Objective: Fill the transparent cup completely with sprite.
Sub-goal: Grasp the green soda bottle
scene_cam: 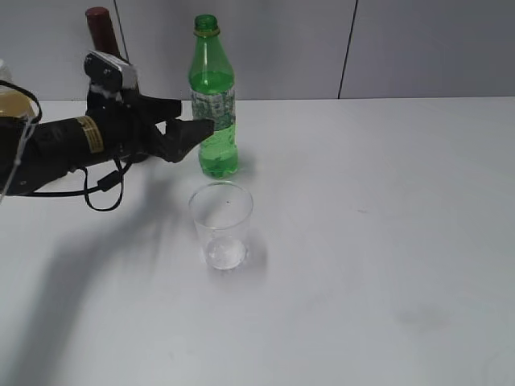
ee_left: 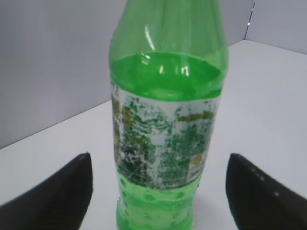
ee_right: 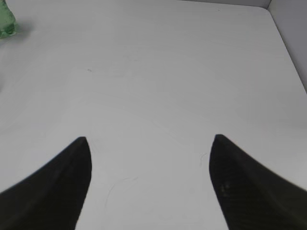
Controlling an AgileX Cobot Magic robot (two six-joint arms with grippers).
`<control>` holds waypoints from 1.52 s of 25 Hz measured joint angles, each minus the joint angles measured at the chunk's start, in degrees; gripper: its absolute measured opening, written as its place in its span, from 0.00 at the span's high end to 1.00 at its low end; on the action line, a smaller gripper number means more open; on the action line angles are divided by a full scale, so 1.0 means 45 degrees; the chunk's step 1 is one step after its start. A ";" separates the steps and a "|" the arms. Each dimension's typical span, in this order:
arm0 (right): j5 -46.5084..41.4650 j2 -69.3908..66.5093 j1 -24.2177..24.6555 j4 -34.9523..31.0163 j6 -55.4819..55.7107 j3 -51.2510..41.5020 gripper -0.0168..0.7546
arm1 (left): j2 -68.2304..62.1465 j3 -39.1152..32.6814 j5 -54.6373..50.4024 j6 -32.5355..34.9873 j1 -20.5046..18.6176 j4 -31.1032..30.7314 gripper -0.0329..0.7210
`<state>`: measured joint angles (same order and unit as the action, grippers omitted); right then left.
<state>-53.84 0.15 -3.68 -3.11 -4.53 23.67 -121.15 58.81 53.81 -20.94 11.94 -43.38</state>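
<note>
White table (scene_cam: 386, 241): wine bottle (scene_cam: 100, 28) mostly hidden (behind left arm).

Three camera views of one white table (scene_cam: 386, 241). The exterior view looks down at a slant from in front of the table toward a grey back wall, taking in the green bottle (scene_cam: 213, 96) standing near the far edge and the transparent cup (scene_cam: 221, 225) just in front of it.

The left wrist view sits very close to the same green bottle (ee_left: 165, 124), facing it level from the side, so the bottle fills the frame between two dark fingertips (ee_left: 57, 196).

The right wrist view looks down across bare table well to the right of the bottle; only the bottle's base (ee_right: 6, 21) shows, at the upper left corner.
</note>
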 joint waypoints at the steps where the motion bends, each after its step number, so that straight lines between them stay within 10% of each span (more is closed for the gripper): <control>1: 0.0000 0.0000 0.0000 0.0000 0.0000 0.0000 0.22 | -0.0166 0.0144 0.0000 -0.0012 0.0047 0.0000 0.07; 26: 0.0000 0.0000 0.0000 0.0000 0.0000 0.0000 0.22 | -0.2879 0.3477 0.0100 -0.0012 0.1009 0.0567 0.13; 38: 0.0000 0.0000 0.0000 0.0000 0.0000 0.0000 0.22 | -0.3147 0.3564 0.0210 -0.0048 0.1033 0.1173 0.36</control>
<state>-53.84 0.15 -3.68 -3.11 -4.53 23.67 -135.31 74.84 54.75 -21.16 16.59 -38.11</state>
